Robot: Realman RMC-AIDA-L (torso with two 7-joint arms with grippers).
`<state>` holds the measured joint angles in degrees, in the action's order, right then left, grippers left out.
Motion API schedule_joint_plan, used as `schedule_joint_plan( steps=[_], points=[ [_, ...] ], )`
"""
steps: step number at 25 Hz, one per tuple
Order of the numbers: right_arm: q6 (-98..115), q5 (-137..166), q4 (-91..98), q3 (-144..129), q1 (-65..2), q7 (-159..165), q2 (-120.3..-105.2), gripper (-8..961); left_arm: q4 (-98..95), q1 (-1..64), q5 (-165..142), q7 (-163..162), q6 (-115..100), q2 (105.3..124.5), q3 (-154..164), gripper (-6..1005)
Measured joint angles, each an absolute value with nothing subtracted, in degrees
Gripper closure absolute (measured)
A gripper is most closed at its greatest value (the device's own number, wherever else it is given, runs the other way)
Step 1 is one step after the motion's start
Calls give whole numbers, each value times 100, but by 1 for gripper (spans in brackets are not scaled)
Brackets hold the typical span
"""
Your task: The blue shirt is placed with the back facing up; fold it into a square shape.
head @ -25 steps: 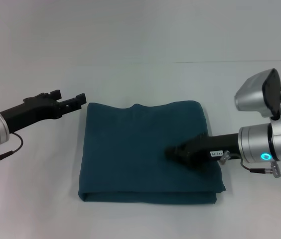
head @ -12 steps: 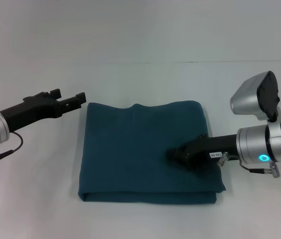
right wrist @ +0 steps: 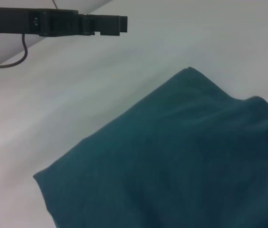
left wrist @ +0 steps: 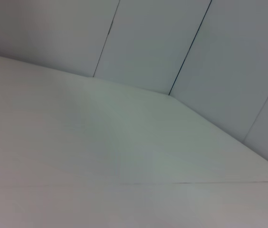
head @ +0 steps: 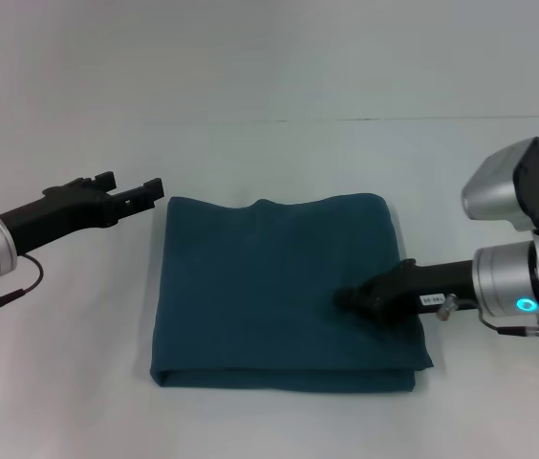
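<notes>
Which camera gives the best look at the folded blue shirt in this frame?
The head view: the whole blue shirt shows as a near-square fold, the right gripper over it and the left gripper off its far left corner. The right wrist view shows only part of it; the left wrist view shows none.

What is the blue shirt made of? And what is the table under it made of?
The blue shirt looks like soft knit cloth, maybe cotton: matte teal, no shine, with rounded folded edges and gentle wrinkles. The table looks hard and smooth, plain white with a dull sheen, perhaps laminate or painted board; the pictures cannot settle which.
</notes>
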<state>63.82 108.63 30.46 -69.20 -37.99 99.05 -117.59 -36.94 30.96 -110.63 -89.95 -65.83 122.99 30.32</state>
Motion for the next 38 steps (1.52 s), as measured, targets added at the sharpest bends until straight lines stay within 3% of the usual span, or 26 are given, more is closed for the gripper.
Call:
schedule_joint_plan(
  steps=[23, 31, 38],
  points=[
    [6792, 10859, 3518, -6362, -3147, 9879, -11569, 955, -3691, 3112, -11055, -9048, -6573, 12305, 3032, 65],
    [7510, 10801, 3853, -5107, -2981, 9841, -11646, 955, -3646, 3139, -11048, -9231, -6289, 12323, 3032, 66],
    [8121, 10801, 3851, -4356, -2888, 9835, -11606, 934, -3567, 3155, -11047, -9269, -6212, 12332, 3034, 74]
  ],
)
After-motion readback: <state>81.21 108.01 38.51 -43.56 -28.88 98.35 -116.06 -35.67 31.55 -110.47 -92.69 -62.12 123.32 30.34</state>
